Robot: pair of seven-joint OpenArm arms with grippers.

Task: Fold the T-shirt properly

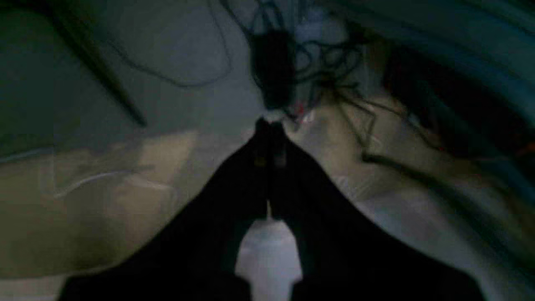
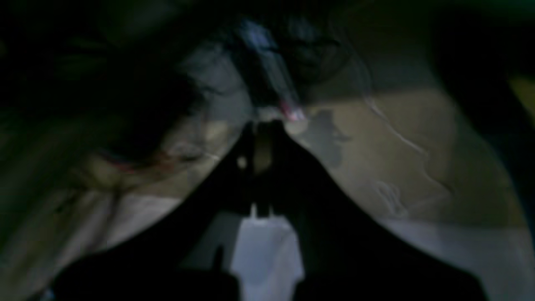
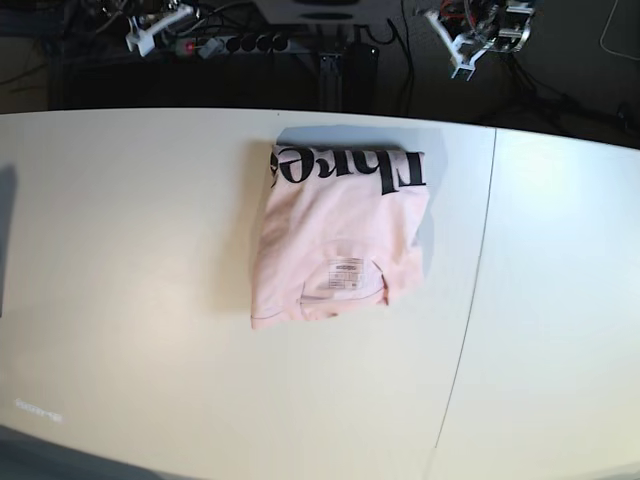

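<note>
You are looking at the T-shirt (image 3: pixel 335 235) lying folded in the middle of the tabletop (image 3: pixel 130 250). Both grippers, left gripper (image 1: pixel 269 125) and right gripper (image 2: pixel 263 125), are clenched on nothing, away from the T-shirt; I judge only smoothing is remaining.

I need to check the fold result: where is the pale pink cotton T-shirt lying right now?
In the base view, the pale pink cotton T-shirt lies folded on the white table, near its far edge, just left of the table's seam.
</note>
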